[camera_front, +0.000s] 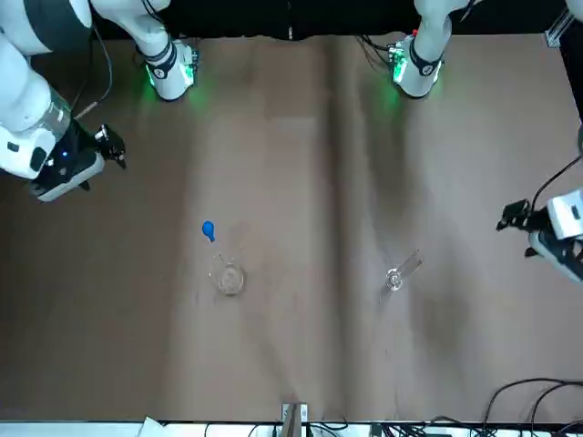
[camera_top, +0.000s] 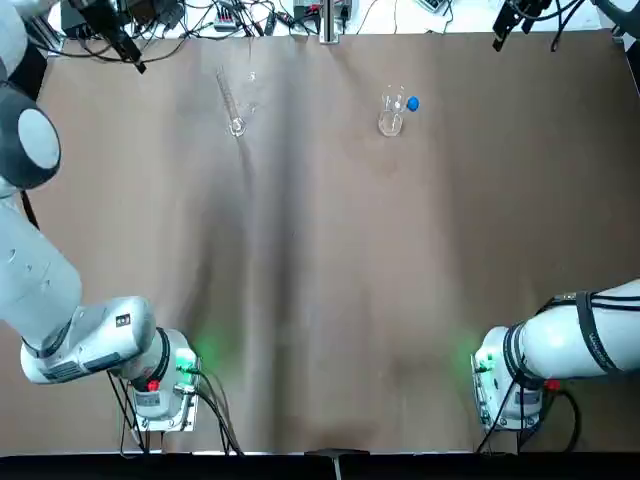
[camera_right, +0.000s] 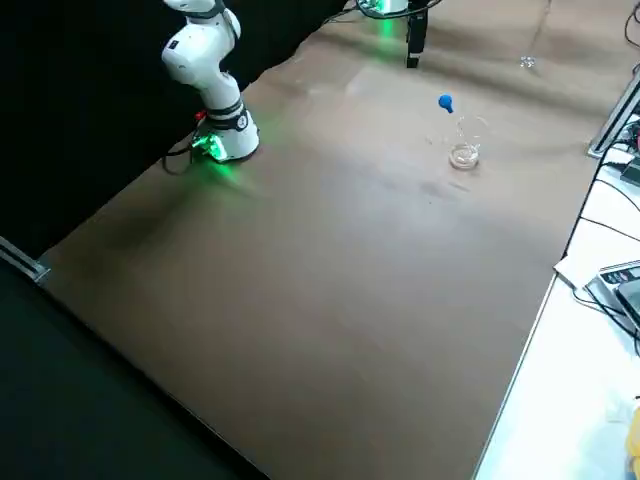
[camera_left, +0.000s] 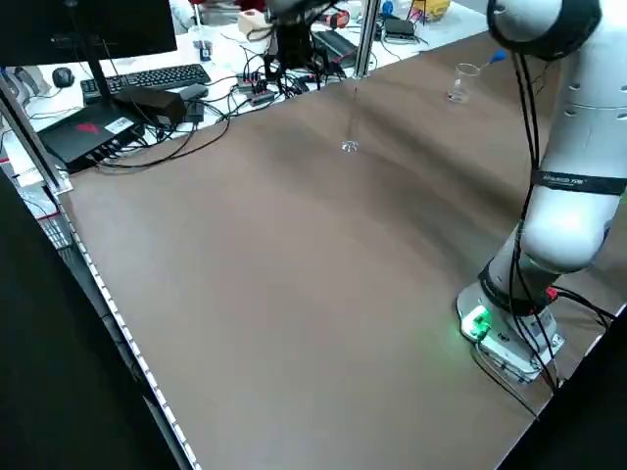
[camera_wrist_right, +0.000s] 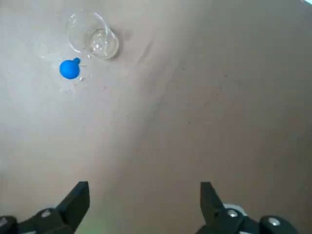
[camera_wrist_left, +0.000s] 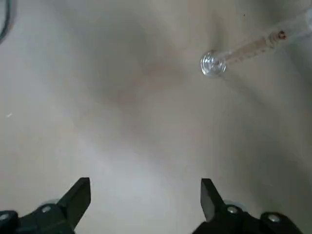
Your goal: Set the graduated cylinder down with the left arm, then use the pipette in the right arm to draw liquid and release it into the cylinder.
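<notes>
The graduated cylinder [camera_top: 229, 102] stands upright on its round foot at the far left of the table, also seen in the front view as the cylinder [camera_front: 401, 272]. The pipette, with its blue bulb [camera_top: 412, 103], leans in a short clear beaker [camera_top: 390, 123] at the far middle-right. No liquid can be made out. My left gripper [camera_wrist_left: 146, 195] hovers open and empty, left of the cylinder [camera_wrist_left: 243, 48] and well apart from it. My right gripper [camera_wrist_right: 145, 197] is open and empty too, high and off to the right of the pipette [camera_wrist_right: 69, 69] and beaker [camera_wrist_right: 92, 41].
Brown cloth covers the table [camera_top: 320, 300]. The arm bases [camera_top: 160, 385] glow green at the near edge. Cables and a metal post [camera_top: 327, 20] line the far edge. A keyboard [camera_left: 147, 78] and desk clutter lie beyond the table.
</notes>
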Controlling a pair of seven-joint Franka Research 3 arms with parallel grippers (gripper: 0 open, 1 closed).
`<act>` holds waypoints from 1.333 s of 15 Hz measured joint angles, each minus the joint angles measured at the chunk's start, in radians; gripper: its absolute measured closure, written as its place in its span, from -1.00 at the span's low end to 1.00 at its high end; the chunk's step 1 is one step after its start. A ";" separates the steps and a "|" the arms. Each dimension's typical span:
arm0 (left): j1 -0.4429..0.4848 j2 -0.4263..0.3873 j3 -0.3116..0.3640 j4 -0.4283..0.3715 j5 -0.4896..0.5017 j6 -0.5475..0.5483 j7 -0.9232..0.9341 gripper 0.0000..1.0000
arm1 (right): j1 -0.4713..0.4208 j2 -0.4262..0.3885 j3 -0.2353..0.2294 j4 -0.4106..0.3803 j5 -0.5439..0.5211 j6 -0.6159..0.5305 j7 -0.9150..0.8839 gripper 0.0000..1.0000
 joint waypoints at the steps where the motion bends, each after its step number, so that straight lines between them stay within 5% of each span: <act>1: 0.009 0.035 -0.001 -0.001 -0.045 0.028 0.031 -0.99 | 0.008 0.002 0.000 0.000 0.001 0.000 0.000 -1.00; 4: 0.067 0.206 -0.007 0.000 -0.297 0.129 0.344 -0.99 | 0.041 0.031 0.001 -0.002 0.009 0.002 0.001 -1.00; 6: 0.077 0.236 -0.009 0.002 -0.351 0.150 0.441 -0.99 | 0.042 0.048 0.001 -0.003 0.018 0.003 0.001 -1.00; 13: 0.083 0.400 -0.018 0.005 -0.841 0.144 1.208 -0.99 | 0.043 0.152 -0.002 0.002 0.098 0.076 0.002 -1.00; 16: 0.083 0.491 -0.020 0.009 -0.956 0.073 1.379 -0.99 | 0.043 0.164 -0.002 0.002 0.102 0.076 0.002 -1.00; 20: 0.082 0.592 -0.043 0.033 -0.992 -0.015 1.468 -0.99 | 0.044 0.179 -0.002 0.002 0.104 0.077 0.002 -1.00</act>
